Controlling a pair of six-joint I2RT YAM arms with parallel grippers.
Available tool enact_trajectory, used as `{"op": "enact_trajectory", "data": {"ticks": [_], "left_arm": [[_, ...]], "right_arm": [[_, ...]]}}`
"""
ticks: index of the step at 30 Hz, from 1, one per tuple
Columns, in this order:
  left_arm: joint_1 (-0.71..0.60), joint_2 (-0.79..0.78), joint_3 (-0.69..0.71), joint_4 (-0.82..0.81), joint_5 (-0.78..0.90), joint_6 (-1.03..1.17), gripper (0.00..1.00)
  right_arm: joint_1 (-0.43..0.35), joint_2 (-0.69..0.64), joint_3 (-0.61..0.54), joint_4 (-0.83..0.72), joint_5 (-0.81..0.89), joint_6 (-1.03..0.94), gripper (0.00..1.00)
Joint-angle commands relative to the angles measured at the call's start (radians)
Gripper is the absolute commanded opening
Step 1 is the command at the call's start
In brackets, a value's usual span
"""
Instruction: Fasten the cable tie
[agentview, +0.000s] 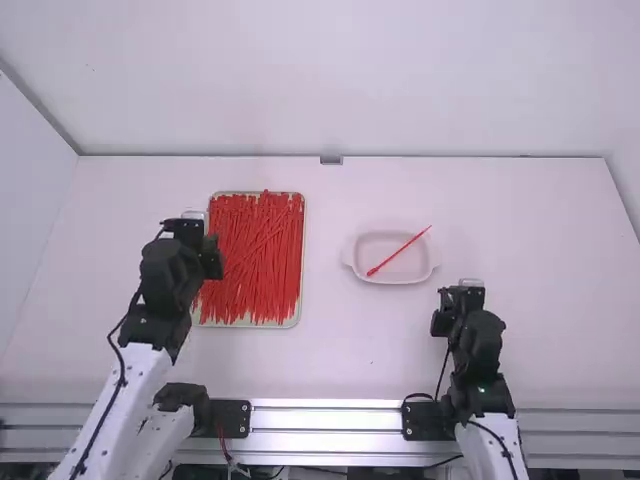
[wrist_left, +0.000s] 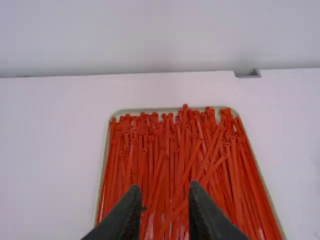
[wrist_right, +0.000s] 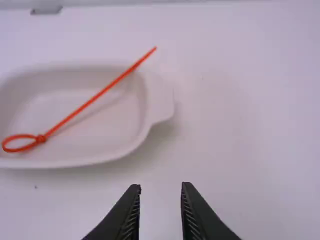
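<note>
From above: left gripper (agentview: 208, 258) high over the left side of the tray (agentview: 296, 322), with its heap of loose red cable ties (agentview: 255, 250). Right gripper (agentview: 460, 297) close to its own base, near the white dish (agentview: 352, 262). In the dish, one looped tie (agentview: 398, 250), tail poking over the far rim (already fastened, by the look of it).

Left wrist view: fingers (wrist_left: 125, 215) slightly parted, nothing between them, tips well above the cable ties (wrist_left: 185, 155), packed and crossing on the tray (wrist_left: 106, 150). Likely trouble here: closing on two or three at once, or dragging neighbours off the tray on the lift, given so much overlap. Also possible: pinching one mid-length, with head and tail then badly placed for threading.

Right wrist view: right gripper (wrist_right: 160, 190) likewise slightly open and empty, over bare table (wrist_right: 250, 125) beside the dish (wrist_right: 160, 100), looped tie (wrist_right: 85, 107) inside. Risk at any hand-over: missing the thin tail, or nudging the probably light dish.
</note>
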Motion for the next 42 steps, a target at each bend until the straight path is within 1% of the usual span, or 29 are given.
{"op": "enact_trajectory", "data": {"ticks": [1,6,7,10,12,18,25,42], "left_arm": [[0.006,-0.061,-0.058,0.002,-0.013,0.001,0.18],[0.006,-0.174,-0.170,0.002,-0.013,0.001,0.07],[0.006,-0.180,-0.176,0.002,-0.013,0.001,0.06],[0.006,-0.252,-0.248,0.002,-0.013,0.001,0.00],[0.006,-0.283,-0.279,0.002,-0.013,0.001,0.00],[0.006,-0.401,-0.397,0.002,-0.013,0.001,0.00],[0.006,-0.508,-0.497,0.002,-0.013,0.001,0.00],[0.006,-0.715,-0.497,0.002,-0.013,0.001,0.00]], "right_arm": [[0.002,-0.048,-0.009,-0.007,0.004,0.000,0.16],[0.002,-0.136,-0.009,-0.007,0.004,0.000,0.08],[0.002,-0.140,-0.009,-0.007,0.004,0.000,0.07],[0.002,-0.192,-0.009,-0.007,0.004,0.000,0.02],[0.002,-0.215,-0.009,-0.007,0.004,0.000,0.00],[0.002,-0.295,-0.009,-0.007,0.004,0.000,0.00],[0.002,-0.365,-0.009,-0.007,0.004,0.000,0.00],[0.002,-0.371,-0.009,-0.007,0.004,0.000,0.00]]}}
